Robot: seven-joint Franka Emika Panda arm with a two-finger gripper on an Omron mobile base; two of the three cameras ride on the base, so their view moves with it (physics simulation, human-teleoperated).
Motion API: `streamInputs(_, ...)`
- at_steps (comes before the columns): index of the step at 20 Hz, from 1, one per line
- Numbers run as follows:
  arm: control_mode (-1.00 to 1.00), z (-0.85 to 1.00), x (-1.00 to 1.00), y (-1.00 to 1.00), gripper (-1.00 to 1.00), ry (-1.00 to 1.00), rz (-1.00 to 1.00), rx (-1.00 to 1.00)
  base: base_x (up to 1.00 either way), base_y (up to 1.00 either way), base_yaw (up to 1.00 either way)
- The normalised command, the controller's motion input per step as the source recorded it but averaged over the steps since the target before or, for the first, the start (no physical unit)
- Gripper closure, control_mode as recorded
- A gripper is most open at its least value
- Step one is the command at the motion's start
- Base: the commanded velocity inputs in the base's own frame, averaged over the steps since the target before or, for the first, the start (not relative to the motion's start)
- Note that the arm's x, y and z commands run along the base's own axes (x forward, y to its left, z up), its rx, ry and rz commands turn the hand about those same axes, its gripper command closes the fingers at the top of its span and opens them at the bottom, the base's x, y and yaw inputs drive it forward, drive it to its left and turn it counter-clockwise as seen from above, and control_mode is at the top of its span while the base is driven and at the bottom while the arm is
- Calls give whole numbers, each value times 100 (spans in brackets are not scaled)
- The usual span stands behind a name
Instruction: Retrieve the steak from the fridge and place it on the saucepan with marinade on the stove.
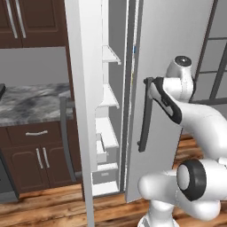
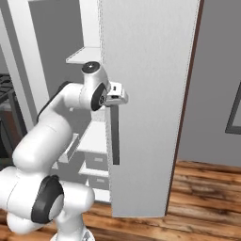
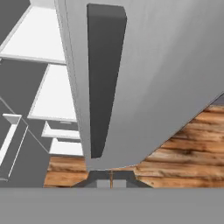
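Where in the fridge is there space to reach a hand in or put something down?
The flat white door shelves stacked inside the tall silver-grey fridge look bare, as does the gap between its two open doors. The grey marbled counter left of the fridge is bare too. It is crowded at the dark vertical bar handle, where the hand sits shut.

We see our arm rise from the base, elbow bent, forearm reaching forward and up, wrist turned sideways. Our gripper (image 3: 111, 178) sits at wrist end, fingers (image 3: 101, 177) pressed together, jaws fully closed, nothing seen between them. Hand (image 2: 115, 99) held about level, roughly chest height on arm.
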Motion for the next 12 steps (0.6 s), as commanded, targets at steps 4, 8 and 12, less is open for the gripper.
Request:
streamInputs(4, -100, -13, -100, -86, 100, 2, 0, 0, 0, 0, 0)
streamInputs(8, -100, -11, -96, -64, 100, -2, 4, 1, 0, 0, 0)
streamInputs(12, -100, 0, -95, -19, 100, -3, 9, 1, 0, 0, 0)
